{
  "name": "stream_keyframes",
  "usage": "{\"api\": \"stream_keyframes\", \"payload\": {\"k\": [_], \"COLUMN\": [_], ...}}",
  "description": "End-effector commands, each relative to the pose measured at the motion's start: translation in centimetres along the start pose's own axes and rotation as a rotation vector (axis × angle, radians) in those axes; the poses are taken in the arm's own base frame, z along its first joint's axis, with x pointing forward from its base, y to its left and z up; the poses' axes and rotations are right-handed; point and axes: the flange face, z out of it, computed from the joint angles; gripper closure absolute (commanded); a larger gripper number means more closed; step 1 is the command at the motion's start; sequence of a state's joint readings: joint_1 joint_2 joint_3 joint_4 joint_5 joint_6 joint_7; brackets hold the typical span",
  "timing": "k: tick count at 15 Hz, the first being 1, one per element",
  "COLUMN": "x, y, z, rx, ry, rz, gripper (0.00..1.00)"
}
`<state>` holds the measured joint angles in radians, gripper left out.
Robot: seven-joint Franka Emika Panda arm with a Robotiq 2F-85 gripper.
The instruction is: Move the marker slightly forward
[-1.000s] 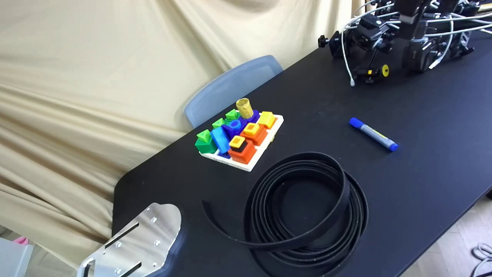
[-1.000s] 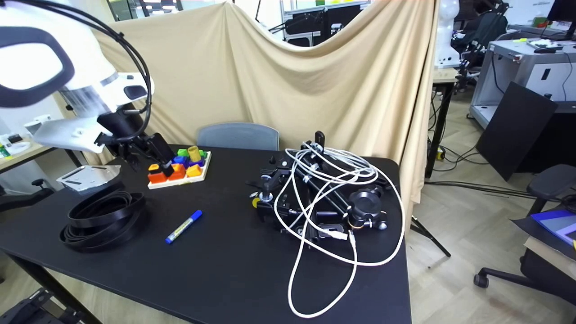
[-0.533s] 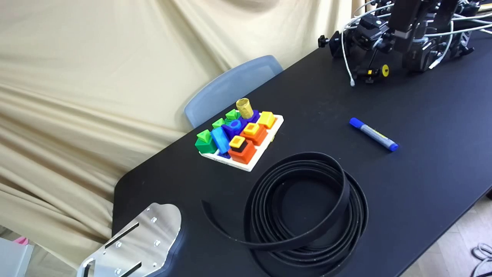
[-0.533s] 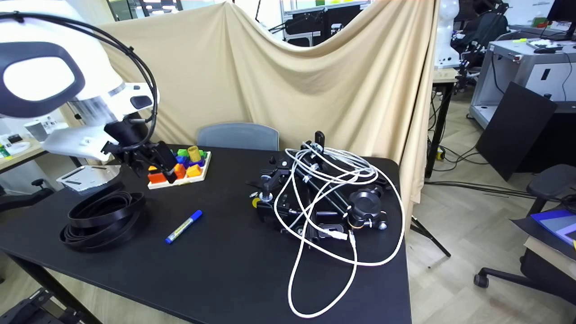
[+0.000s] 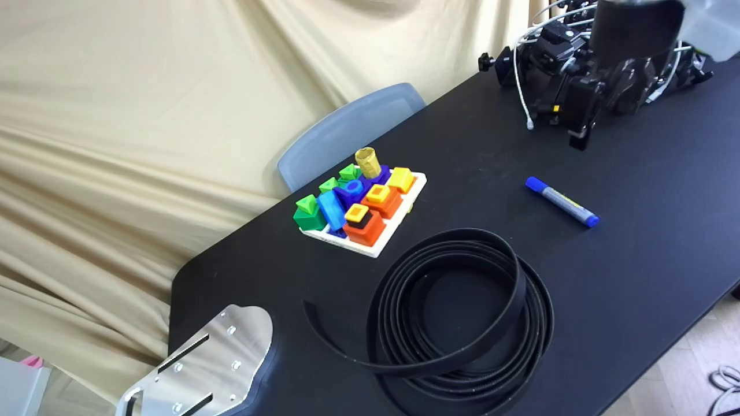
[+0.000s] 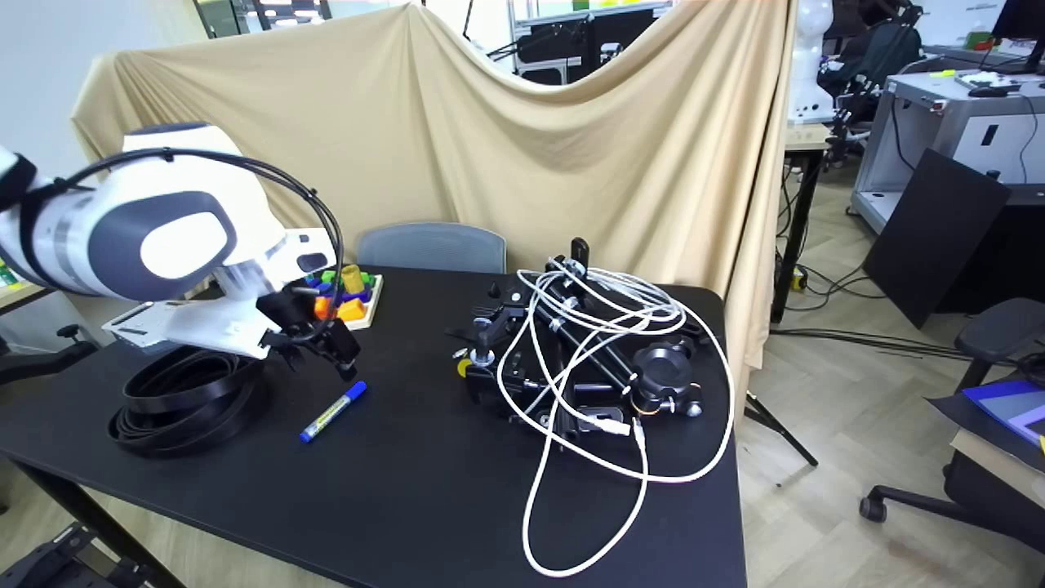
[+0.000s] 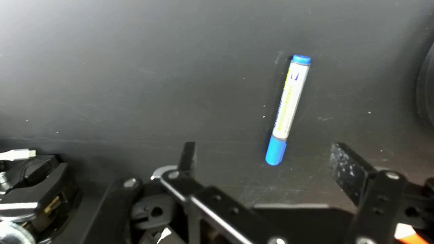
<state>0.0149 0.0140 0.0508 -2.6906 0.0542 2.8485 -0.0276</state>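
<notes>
Nearest in the wrist view, the black end effector (image 7: 264, 155) has its two fingers spread wide, with nothing in their grip. Below it the blue-capped marker (image 7: 288, 105) lies flat on the black table (image 6: 457, 506), clear of both fingers; in the wrist view its cap points back into the gap between them. The white Panda arm (image 6: 184, 200) enters from the left edge of an exterior view, and there the end effector shows just above the marker's capped end; how high it hangs cannot be told.

On one side of the marker, near it but apart, sits a loose coil of flat black strap (image 6: 196, 400). On the other side, well apart, a pile of black mounting hardware (image 6: 608, 365) is draped with a looped white cable (image 6: 649, 480). Toward the table's rear edge, a white shape-sorting board (image 5: 394, 222) carries green, blue, orange and yellow blocks (image 5: 350, 199) and a gold cylinder (image 5: 369, 163). A slotted metal plate (image 5: 208, 358) sits at the table's end, past the coil.

Behind the table rises the gray backrest of a chair (image 6: 433, 247), then a hanging beige curtain (image 6: 531, 147). Farthest off, at the right of an exterior view, a black panel (image 6: 939, 237) stands tilted in front of a gray workbench (image 6: 959, 104).
</notes>
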Motion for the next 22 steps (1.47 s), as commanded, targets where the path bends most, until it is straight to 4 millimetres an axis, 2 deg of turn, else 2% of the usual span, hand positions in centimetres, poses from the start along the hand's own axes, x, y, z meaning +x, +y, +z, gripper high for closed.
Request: {"api": "stream_keyframes", "payload": {"k": [1, 6, 10, 11, 12, 16, 22], "x": [2.3, 4.1, 4.7, 4.8, 4.8, 5.0, 5.2], "y": [-1.8, -5.1, -6.0, -6.0, -6.1, -6.1, -6.1], "z": [4.6, 8.7, 10.6, 10.9, 11.2, 11.6, 10.3], "rx": [0.007, 0.028, 0.031, 0.029, 0.032, 0.037, 0.035], "ry": [-0.018, -0.055, -0.082, -0.084, -0.088, -0.090, -0.069], "rz": [0.001, -0.046, -0.041, -0.041, -0.040, -0.036, -0.037], "gripper": [0.00, 0.00, 0.00, 0.09, 0.27, 0.55, 0.97]}}
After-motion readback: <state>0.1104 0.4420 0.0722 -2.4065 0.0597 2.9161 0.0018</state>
